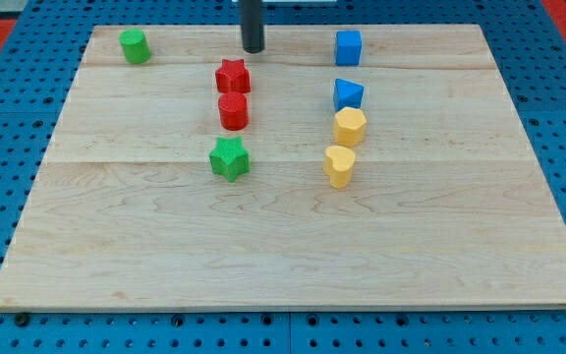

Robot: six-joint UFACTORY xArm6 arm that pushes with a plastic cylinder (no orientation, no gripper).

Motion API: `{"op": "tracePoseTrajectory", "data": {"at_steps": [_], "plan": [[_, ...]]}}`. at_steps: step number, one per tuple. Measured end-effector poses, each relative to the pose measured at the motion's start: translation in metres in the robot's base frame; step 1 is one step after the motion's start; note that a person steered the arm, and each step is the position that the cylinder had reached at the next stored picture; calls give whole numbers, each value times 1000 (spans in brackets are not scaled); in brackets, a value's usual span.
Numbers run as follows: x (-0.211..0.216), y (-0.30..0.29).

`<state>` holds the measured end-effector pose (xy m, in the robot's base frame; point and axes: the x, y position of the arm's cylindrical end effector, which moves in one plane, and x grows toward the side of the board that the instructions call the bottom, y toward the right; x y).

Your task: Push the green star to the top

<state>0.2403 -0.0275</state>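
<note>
Green star [229, 158] sits mid-desk, left of centre, just below the red cylinder [233, 111] and red star [232, 76]. My tip [253, 49] is near the desk's top edge, well apart. No jaws, just a rod. Star looks light, rigid, likely spins; push its bottom side, skirting the reds.

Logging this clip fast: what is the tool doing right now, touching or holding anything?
My tip: holds nothing, touches no block; it sits near the view's top, just above the red star, far from the green star.

The green star [229, 158] is seen lying flat on the tabletop [145, 246], slightly toward the view's left of centre.
</note>
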Motion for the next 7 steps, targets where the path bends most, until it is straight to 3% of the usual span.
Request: {"op": "tracePoseTrajectory", "data": {"at_steps": [7], "plan": [[-15,34]]}}
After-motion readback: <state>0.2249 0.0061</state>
